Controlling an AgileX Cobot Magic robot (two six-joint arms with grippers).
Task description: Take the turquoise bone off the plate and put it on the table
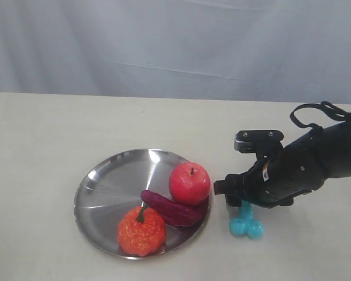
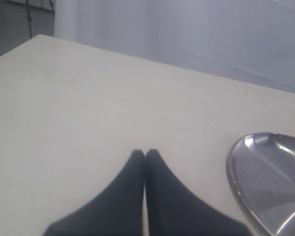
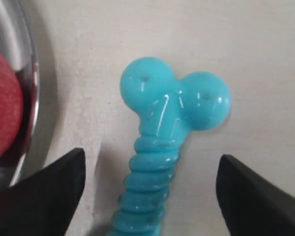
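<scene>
I'm seeing the turquoise bone lying on the table beside the plate, right gripper released; only retreating is remaining.

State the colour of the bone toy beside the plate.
Turquoise; the bone shows best in the right wrist view.

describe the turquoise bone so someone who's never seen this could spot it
Find the round silver plate on the beige table. Just off its rim on the apple side, under the right claw, sits the turquoise bone. It is the only blue thing, knobbed and ribbed, and the only toy off the plate.
</scene>
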